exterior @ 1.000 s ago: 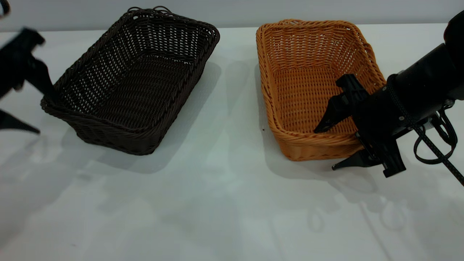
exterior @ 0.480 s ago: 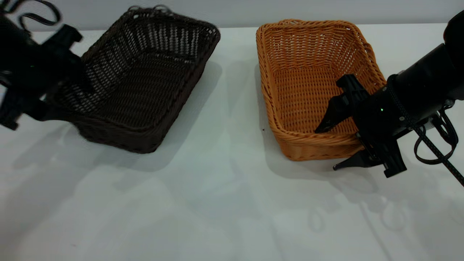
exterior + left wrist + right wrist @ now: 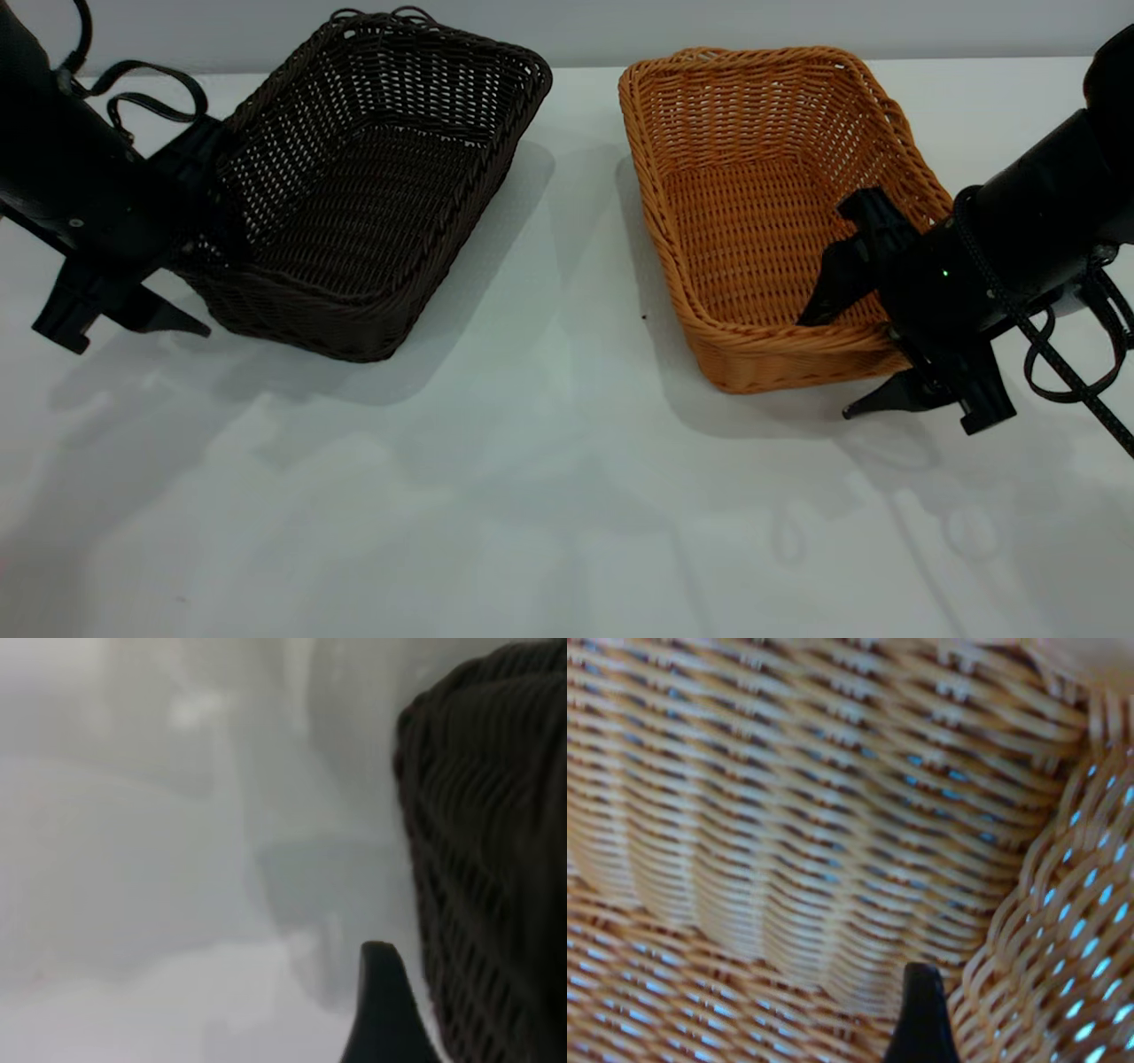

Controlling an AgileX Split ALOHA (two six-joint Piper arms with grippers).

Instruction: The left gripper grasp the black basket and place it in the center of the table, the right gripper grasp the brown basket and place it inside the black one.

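My left gripper (image 3: pixel 190 292) straddles the near-left corner wall of the black basket (image 3: pixel 372 177), fingers spread. My right gripper (image 3: pixel 833 359) straddles the brown basket's (image 3: pixel 762 204) near-right corner wall, fingers spread. Both baskets rest apart on the table (image 3: pixel 532 496).

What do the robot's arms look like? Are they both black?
Yes, both are black. The left tool has pointed black fingers and thin looped cables behind it. The right tool has the same pointed black fingers on a thick round arm, with a braided black cable, hanging loops, small screws and a tiny green light.
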